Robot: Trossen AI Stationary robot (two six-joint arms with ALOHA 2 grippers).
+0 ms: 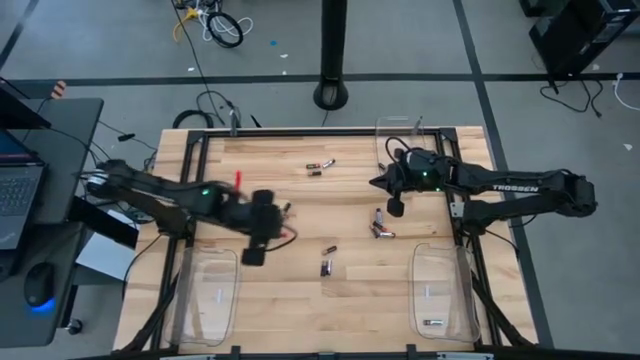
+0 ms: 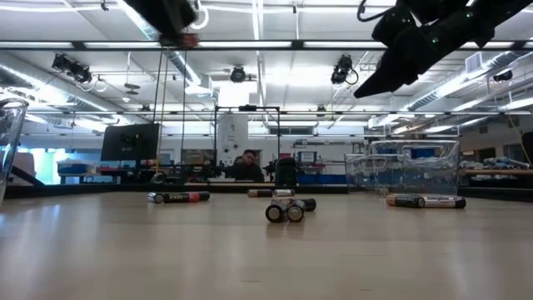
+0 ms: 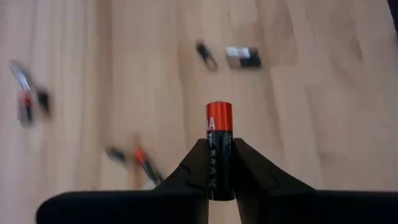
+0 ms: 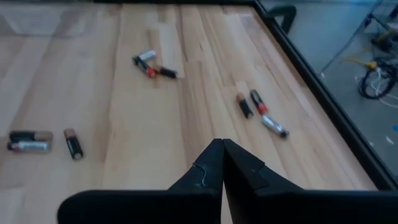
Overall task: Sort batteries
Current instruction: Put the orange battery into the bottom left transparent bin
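Gripping a red-and-black battery (image 3: 219, 149), your left end effector (image 3: 219, 163) hangs above the counter (image 1: 300, 300) — clamped on the cell. Your right end effector (image 4: 222, 163) hovers empty, fingers together — loose batteries (image 4: 260, 111) lie scattered below.

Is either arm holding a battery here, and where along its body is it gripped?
The left gripper holds a black battery with a red end by its black lower part, red end sticking out. The right gripper is shut on nothing.
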